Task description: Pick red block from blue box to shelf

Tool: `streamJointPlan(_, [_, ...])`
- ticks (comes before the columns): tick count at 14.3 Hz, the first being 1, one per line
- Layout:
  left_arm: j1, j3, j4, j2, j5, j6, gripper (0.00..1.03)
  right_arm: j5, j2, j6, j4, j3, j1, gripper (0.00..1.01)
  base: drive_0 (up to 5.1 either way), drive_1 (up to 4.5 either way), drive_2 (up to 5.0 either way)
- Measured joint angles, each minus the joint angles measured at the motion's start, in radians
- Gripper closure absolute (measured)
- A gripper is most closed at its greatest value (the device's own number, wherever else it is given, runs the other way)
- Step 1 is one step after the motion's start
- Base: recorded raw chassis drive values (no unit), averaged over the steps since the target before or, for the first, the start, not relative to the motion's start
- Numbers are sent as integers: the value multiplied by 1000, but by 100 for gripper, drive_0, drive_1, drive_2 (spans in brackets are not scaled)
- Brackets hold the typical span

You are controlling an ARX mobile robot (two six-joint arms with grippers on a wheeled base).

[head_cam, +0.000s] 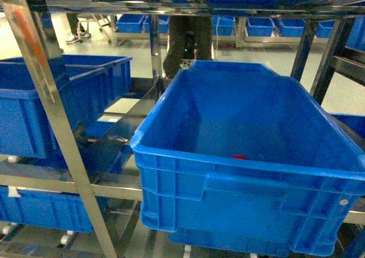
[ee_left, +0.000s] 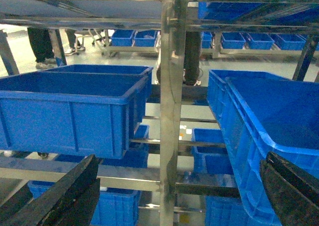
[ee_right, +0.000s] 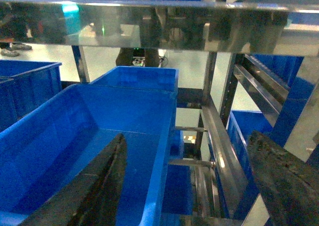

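The large blue plastic box (head_cam: 251, 172) sits on the stainless-steel shelf (head_cam: 54, 127). A small red block (head_cam: 239, 156) lies on its floor near the front wall, mostly hidden, orientation unclear. Both the left gripper (ee_left: 174, 196) and the right gripper (ee_right: 194, 186) are spread wide and hold nothing. More blue crates (head_cam: 34, 104) stand beyond.

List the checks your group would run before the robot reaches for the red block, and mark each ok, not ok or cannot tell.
1. Red block located: ok, a sliver shows inside the blue crate, behind its near wall.
2. Left claw open and empty: ok.
3. Right claw open and empty: ok; it looks into the crate.
4. Block seen by a wrist camera: not ok, neither shows it.
5. Block upright, stud on top: cannot tell, mostly hidden.
6. Free spot on the shelf for the block: cannot tell.
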Motion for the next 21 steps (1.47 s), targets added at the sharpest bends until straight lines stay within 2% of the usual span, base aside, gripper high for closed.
streamJointPlan(2, [0,0,0,0,0,0,5,0,-68,20,19,-92,0,47,0,0,0])
streamJointPlan(6, [0,0,0,0,0,0,5,0,-212,23,-20,-195,0,100,0,0,0])
streamJointPlan(12, [0,0,0,0,0,0,5,0,-431,30,-159,-275,0,99,0,0,0])
streamJointPlan(14, [0,0,0,0,0,0,5,-1,-476,30,-167,-307,0,99,0,0,0])
streamJointPlan(21, [0,0,0,0,0,0,5,-1,-686,31,-364,-307,0,99,0,0,0])
